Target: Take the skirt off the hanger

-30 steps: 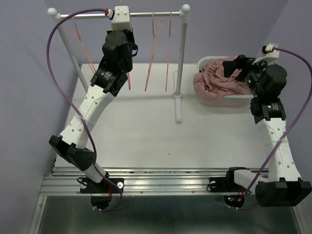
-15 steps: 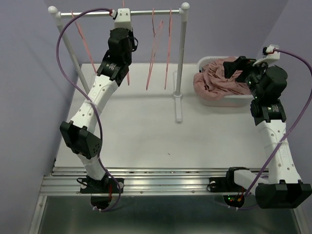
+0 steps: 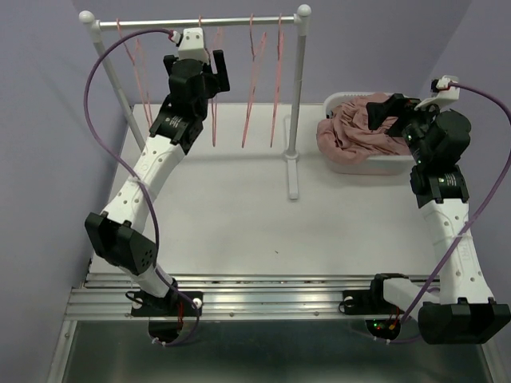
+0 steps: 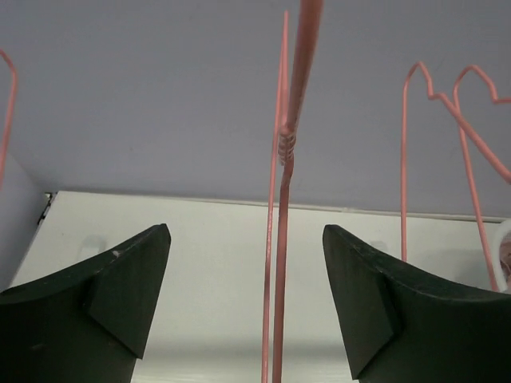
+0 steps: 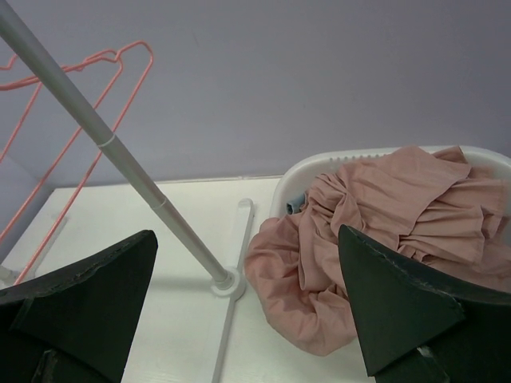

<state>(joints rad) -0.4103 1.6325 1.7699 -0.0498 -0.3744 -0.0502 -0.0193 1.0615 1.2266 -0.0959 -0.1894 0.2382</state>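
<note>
The work area is a white tabletop enclosed by plain lavender walls.

**Skirt.** The dusty-pink skirt is located in the white basket at the far right of the tabletop. It is bunched and creased and is not on any hanger. In the right wrist view, the skirt is seen to fill the basket and to spill over the rim on the side facing the rack. A small bluish patch is visible just inside that rim; what it is cannot be told.

**Right gripper.** The right gripper is held over the basket, above the skirt. Its jaws are apart, as shown in the right wrist view, and nothing is gripped between them. Contact with the fabric cannot be confirmed.

**Rack.** A white rack is set at the far side of the tabletop, left of the basket, with its foot resting on the surface. Several pink wire hangers are suspended from the horizontal rail. All are bare.

**Left gripper.** The left gripper is raised to just below the rail, among the hangers. In the left wrist view, the jaws are wide apart. One hanger is seen hanging upright between them, with its twisted neck in view. Clearance is visible on both sides of the wire, so nothing is clamped.
</note>
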